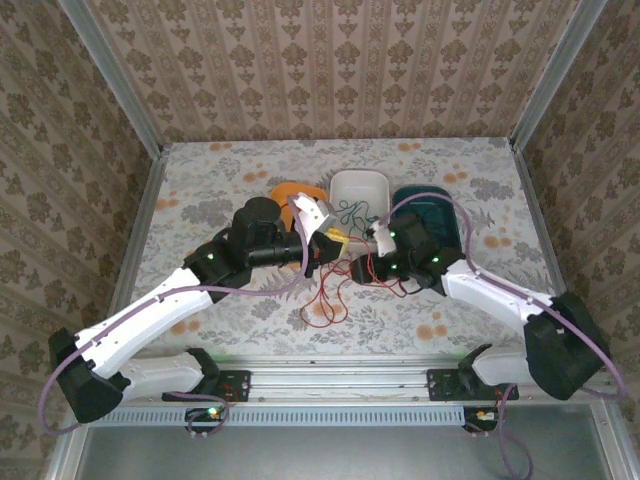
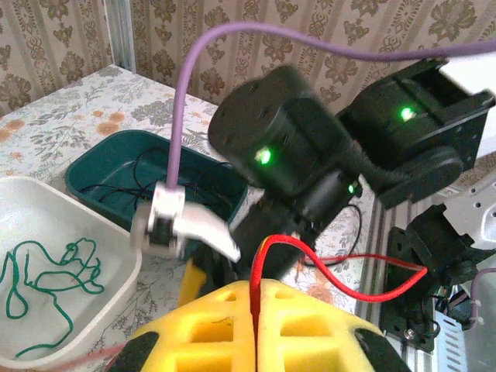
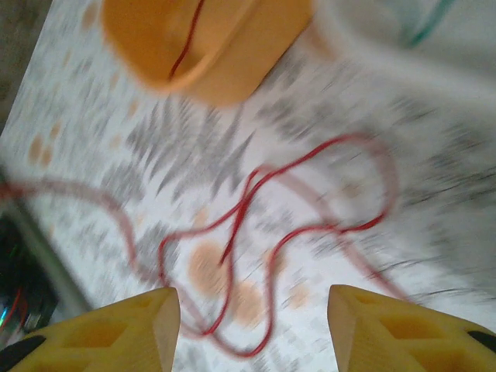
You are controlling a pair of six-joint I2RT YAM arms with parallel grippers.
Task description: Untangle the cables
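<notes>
with left claw [image 2: 256, 298] clenched on the red cable [image 2: 364, 297] and right claw [image 3: 252, 298] released above its loops on the table [image 3: 93, 116], lift slowly and ease the crossing apart, minding snags. from the left wrist: green cable [image 2: 81, 249] in white tray [image 2: 101, 225], black cable [image 2: 143, 167] in teal tray [image 2: 97, 151]. from the right wrist: red loops crossing, one strand in orange tray [image 3: 209, 46].

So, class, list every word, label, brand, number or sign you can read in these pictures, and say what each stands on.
No text to quote: nothing can be read.
The white tray, the teal tray and the orange tray bear no label.
The yellow left pincer, shut on the red cable, is unmarked.
The right wrist view is too blurred to tell.
</notes>
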